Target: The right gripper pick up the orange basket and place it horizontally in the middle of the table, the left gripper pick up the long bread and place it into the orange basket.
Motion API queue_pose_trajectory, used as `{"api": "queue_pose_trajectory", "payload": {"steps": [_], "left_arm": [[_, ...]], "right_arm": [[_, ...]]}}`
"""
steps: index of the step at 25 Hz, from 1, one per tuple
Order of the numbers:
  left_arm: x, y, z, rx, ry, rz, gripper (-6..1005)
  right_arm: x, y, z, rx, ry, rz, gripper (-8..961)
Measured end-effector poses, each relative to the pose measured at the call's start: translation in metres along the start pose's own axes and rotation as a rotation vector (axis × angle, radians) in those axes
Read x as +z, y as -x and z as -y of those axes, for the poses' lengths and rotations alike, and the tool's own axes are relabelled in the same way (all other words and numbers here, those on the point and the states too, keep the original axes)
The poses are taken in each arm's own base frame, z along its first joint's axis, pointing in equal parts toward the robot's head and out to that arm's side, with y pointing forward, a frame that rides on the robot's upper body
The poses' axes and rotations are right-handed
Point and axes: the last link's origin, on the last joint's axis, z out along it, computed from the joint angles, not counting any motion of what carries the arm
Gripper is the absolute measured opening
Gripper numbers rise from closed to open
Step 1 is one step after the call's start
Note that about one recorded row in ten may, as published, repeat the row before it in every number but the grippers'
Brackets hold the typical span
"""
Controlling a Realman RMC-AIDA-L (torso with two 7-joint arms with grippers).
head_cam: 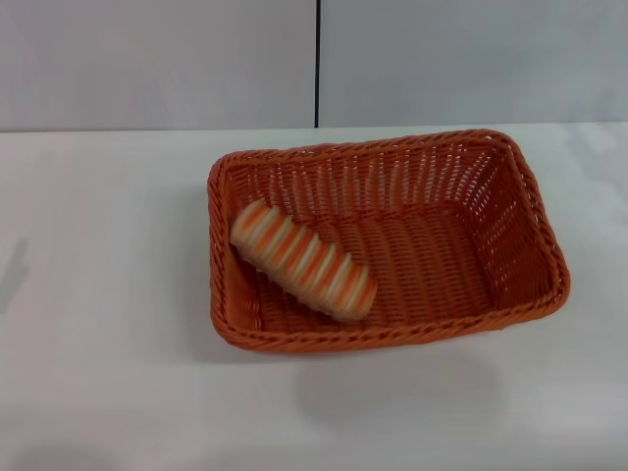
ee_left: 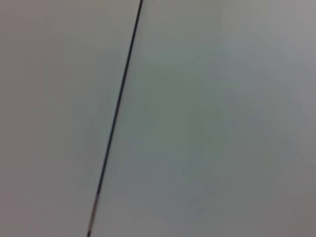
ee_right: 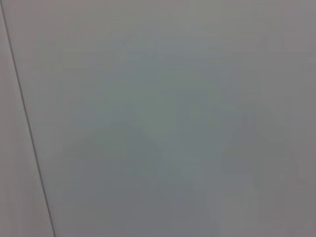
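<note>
The orange basket lies lengthwise across the middle of the white table in the head view, its long sides running left to right. Inside it, the long bread rests on the basket's floor at the left end, angled from upper left to lower right. No gripper and no arm shows in the head view. Both wrist views hold only a plain grey surface crossed by a thin dark seam.
A light grey wall with a vertical dark seam stands behind the table. Faint shadows lie on the tabletop at the far left and in front of the basket.
</note>
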Motion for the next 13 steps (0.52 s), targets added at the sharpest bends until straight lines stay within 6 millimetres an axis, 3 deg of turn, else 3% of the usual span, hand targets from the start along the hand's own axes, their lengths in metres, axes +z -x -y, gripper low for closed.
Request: {"api": "queue_pose_trajectory", "payload": {"steps": [13], "left_arm": [[0.0112, 0.0024, 0.0035, 0.069, -0.029, 0.002, 843]], "right_arm": [[0.0085, -0.0101, 0.0004, 0.036, -0.023, -0.028, 513]]}}
